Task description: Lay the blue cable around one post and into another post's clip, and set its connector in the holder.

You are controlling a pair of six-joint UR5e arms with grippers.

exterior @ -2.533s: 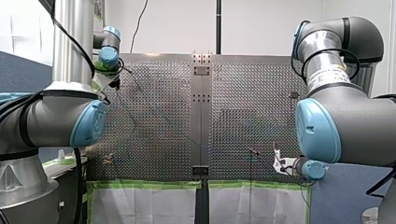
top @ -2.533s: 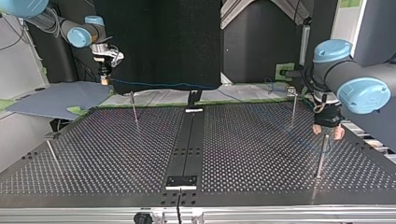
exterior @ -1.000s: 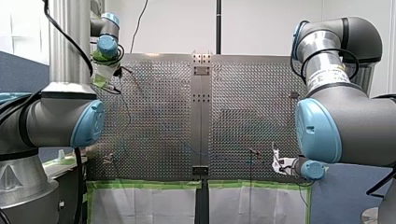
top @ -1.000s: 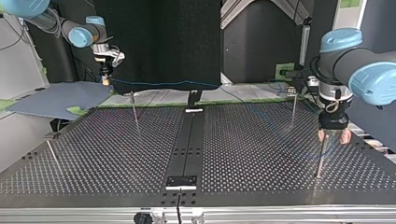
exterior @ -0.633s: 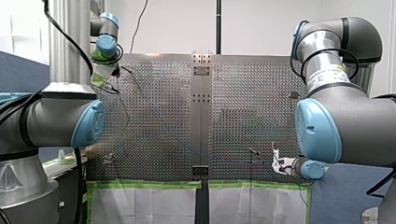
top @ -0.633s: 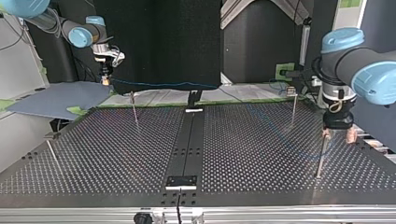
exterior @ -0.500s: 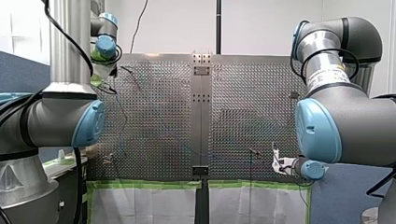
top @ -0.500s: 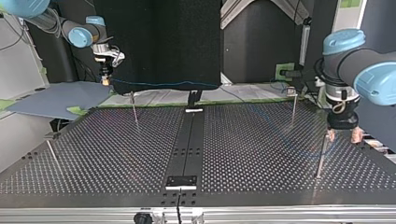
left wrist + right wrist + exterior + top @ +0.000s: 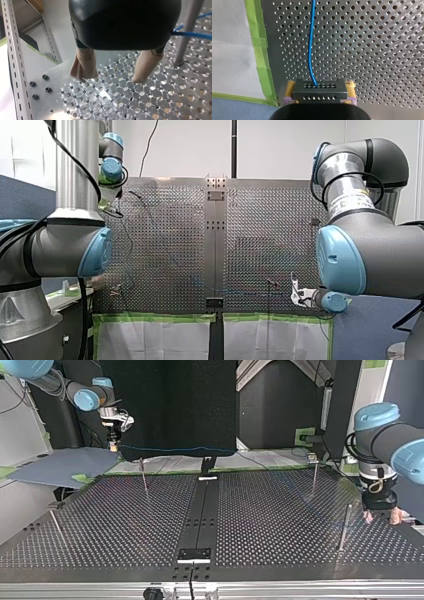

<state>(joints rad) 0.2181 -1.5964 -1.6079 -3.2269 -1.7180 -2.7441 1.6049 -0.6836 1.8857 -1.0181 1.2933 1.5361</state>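
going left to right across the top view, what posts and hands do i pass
Edge post → my right arm's hand → second post → black centre strip → far post → near post → my left arm's hand.

Front view: high behind the two arms, it looked far out over the table (image 9: 165, 245); my left arm was at its left.
Top view: low across the table, it looked back at the arms, so the sides were swapped.
Left wrist view: very close above my left gripper (image 9: 112, 77), it looked down at the holes and a post (image 9: 186, 32).
Right wrist view: close behind my right gripper (image 9: 320, 86), which pinched the connector (image 9: 320, 93), it looked along the blue cable (image 9: 310, 50).
Shared: front and top views both saw the whole table from opposite ends; top and left wrist views both saw that post.
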